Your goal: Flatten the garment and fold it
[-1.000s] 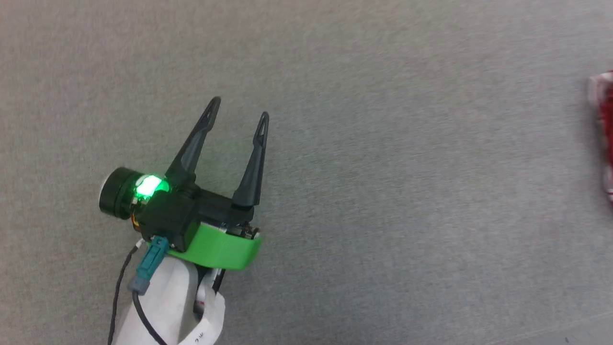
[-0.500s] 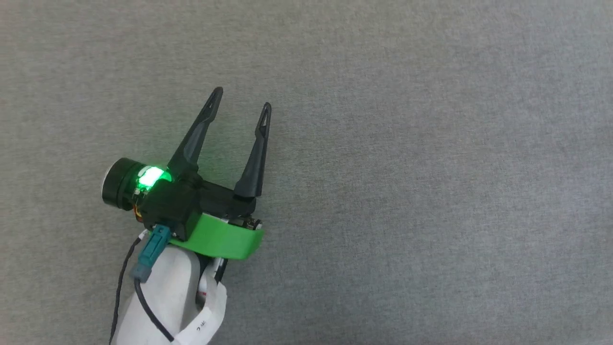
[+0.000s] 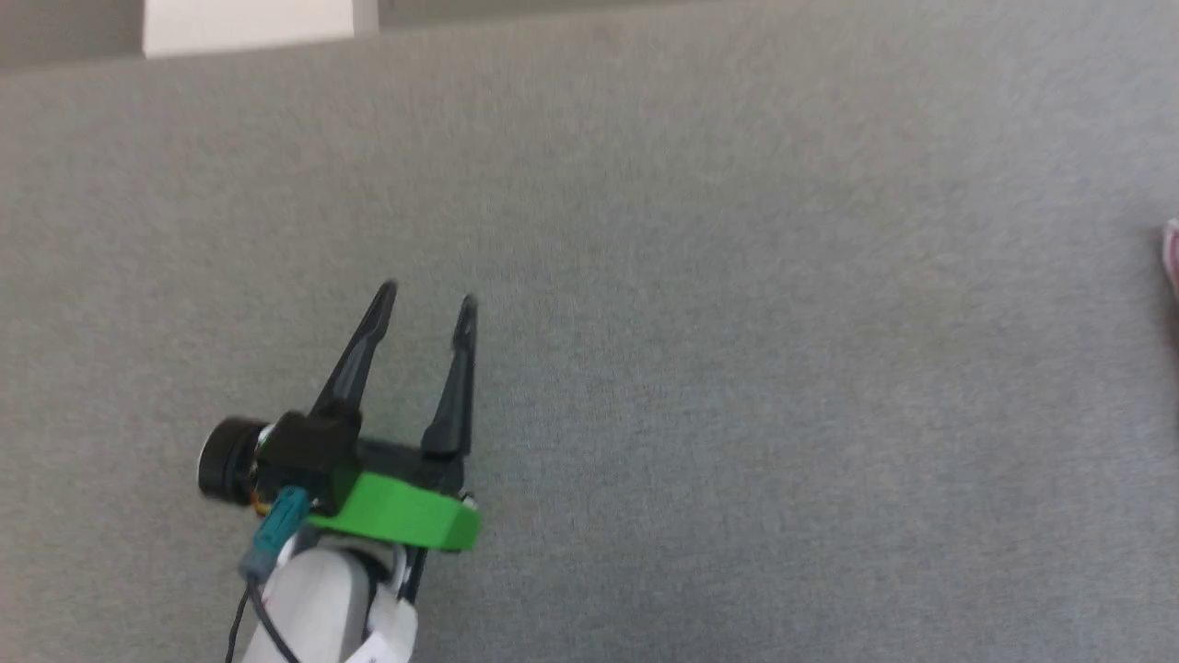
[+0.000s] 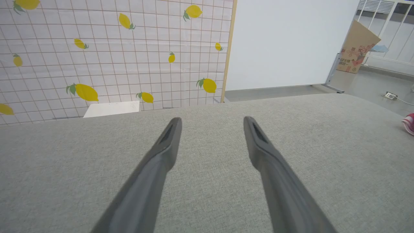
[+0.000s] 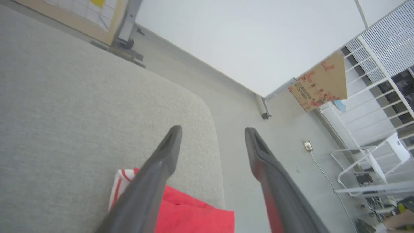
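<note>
Trouble could come from where the shirt lies. In the head view, just a small bit of it peeks in at the far right edge of the grey counter, well apart from the left hand, which is wide open and holds nothing. So the head may not see the shirt well enough to guide a grab. The left wrist view shows open fingers over bare counter, with the shirt far off to the right. In the right wrist view the right hand is wide open too and holds nothing. The shirt lies bunched under it, right by the counter's edge near the round corner. A push or a bad pull could slide it off onto the floor. I count one shirt, one counter, two hands, and two fingers on each hand.
</note>
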Motion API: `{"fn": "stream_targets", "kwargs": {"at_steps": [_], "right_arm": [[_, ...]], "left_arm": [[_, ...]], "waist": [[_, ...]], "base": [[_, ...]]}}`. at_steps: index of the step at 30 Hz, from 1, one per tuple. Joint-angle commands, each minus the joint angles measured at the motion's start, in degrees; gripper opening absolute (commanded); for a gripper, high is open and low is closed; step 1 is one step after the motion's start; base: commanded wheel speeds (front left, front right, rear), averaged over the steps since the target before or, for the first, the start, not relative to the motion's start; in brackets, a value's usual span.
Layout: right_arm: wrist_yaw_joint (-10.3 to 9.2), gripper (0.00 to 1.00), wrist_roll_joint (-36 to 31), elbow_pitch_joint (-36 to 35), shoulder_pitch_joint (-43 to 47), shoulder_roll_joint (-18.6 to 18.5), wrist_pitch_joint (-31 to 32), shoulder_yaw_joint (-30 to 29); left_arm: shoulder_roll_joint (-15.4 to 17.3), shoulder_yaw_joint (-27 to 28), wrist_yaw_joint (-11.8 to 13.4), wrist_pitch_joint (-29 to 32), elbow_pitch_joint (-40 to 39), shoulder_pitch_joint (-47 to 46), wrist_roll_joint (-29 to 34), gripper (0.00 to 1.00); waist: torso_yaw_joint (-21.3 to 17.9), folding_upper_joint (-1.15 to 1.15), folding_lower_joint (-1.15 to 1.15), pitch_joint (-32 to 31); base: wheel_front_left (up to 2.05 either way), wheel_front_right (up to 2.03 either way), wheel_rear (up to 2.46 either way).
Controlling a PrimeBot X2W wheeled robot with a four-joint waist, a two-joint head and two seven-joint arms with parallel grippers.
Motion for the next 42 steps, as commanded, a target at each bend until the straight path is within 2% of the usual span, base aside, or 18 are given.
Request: {"fn": "stream_targets", "kwargs": {"at_steps": [1,7,12,18,26,34,42], "right_arm": [[-0.11,1.00,0.98,-1.21,-0.44,1.72,-1.36,-0.19],[-0.11,1.00,4.24,-7.38,3.35,10.70,-5.87,-1.01],[-0.11,1.00,6.17,-14.13,10.13,18.22,-8.19,-1.97],[-0.11,1.00,5.76,-21.37,20.42,25.51,-11.15,-2.05],[-0.11,1.00,3.98,-25.21,33.53,33.99,-14.15,-3.27],[-0.11,1.00,2.20,-26.88,39.53,37.88,-16.08,-3.97],[-0.11,1.00,2.19,-27.40,40.38,38.93,-16.48,-4.01]], "left_arm": [[-0.19,0.75,0.52,-0.22,0.45,0.96,-0.80,1.00],[-0.56,3.77,1.57,-0.22,2.44,4.49,-3.22,1.00],[-0.74,5.13,3.11,-0.22,3.56,6.92,-3.21,1.00],[-0.85,5.29,4.08,-0.22,3.96,8.97,-2.54,1.00],[-0.81,5.74,4.41,-0.22,4.58,11.60,-1.21,1.00],[-0.76,5.58,3.50,-0.22,7.36,12.75,-1.27,1.00],[-0.86,5.52,3.76,-0.22,7.55,12.78,-1.19,1.00]], "waist": [[0.14,0.00,0.00,-6.81],[1.55,0.00,0.00,-12.24],[3.17,0.00,0.00,-15.13],[4.96,0.00,0.00,-17.37],[6.56,0.00,0.00,-19.19],[7.12,0.00,0.00,-19.61],[7.25,0.00,0.00,-19.21]], "base": [[0.00,0.00,0.00],[0.00,0.00,0.00],[0.00,0.00,0.00],[0.00,0.00,0.00],[0.00,0.00,0.00],[0.00,0.00,0.00],[0.00,0.00,0.00]]}}
